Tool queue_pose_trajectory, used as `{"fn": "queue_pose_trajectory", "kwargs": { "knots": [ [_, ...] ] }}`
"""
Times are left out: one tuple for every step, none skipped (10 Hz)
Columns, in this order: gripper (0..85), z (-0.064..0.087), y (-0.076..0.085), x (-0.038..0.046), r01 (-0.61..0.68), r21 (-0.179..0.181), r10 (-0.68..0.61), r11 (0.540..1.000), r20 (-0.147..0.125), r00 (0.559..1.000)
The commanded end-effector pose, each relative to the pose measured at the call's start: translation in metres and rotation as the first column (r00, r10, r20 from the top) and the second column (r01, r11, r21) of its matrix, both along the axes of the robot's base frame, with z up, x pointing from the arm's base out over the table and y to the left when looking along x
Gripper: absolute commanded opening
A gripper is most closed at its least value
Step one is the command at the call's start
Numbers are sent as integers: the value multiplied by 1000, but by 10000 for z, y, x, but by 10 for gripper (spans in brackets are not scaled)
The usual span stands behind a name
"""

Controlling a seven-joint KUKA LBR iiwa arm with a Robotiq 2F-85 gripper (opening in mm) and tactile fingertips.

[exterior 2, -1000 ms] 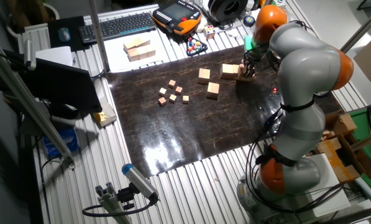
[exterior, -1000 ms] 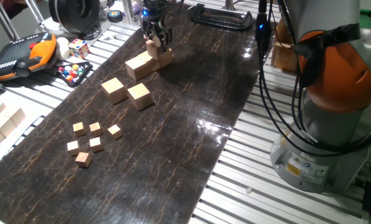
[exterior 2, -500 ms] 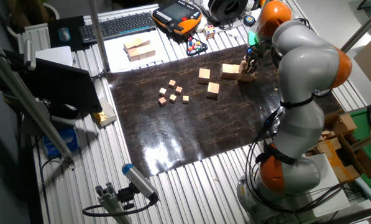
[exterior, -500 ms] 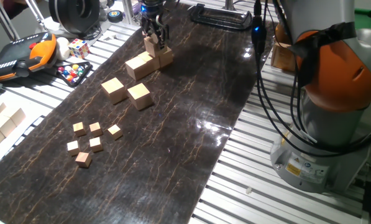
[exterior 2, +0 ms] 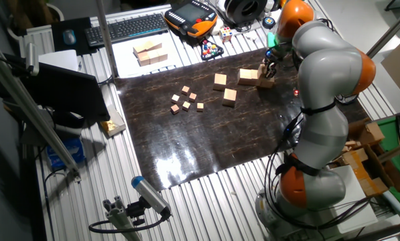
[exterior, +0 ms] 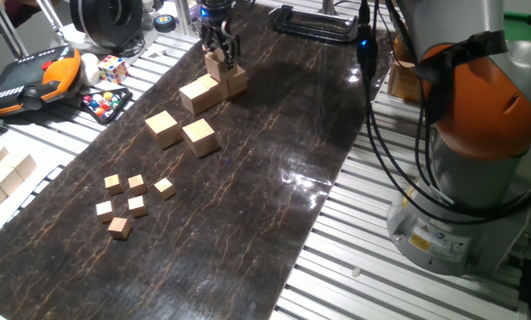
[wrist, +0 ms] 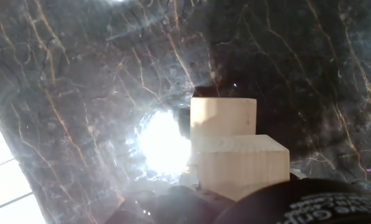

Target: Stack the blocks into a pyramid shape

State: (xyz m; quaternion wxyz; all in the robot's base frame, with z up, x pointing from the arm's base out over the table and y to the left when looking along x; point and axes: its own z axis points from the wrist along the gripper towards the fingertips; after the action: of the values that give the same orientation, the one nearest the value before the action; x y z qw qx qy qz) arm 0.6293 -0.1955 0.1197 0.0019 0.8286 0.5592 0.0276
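While the gripper (exterior: 221,55) holds one wooden block (exterior: 215,64) clamped betw. its fingers above the far end of the dark marbled mat (exterior: 247,169), three more blocks (exterior: 198,93) sit touching just beneath it, w/ the second (exterior: 237,82) right behind the first. Hand view shows the held block (wrist: 242,163) just over a resting block (wrist: 223,118). Two further blocks (exterior: 162,128) and (exterior: 199,136) lie nearer mid-mat, apart from six small cubes (exterior: 132,201) toward the near end
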Motion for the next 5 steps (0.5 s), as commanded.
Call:
{"fn": "queue_pose_trajectory", "kwargs": {
  "knots": [
    [7,-7,-4,10,-1,-2,1,1000,0,1000],
    [7,-13,-6,23,-3,-3,3,1000,2,1000],
    [7,-14,-8,30,-3,-6,3,1000,2,1000],
    [7,-20,-11,38,6,-9,-6,1000,3,1000],
    [7,-28,-15,46,17,-10,-17,1000,3,1000]
  ]
}}
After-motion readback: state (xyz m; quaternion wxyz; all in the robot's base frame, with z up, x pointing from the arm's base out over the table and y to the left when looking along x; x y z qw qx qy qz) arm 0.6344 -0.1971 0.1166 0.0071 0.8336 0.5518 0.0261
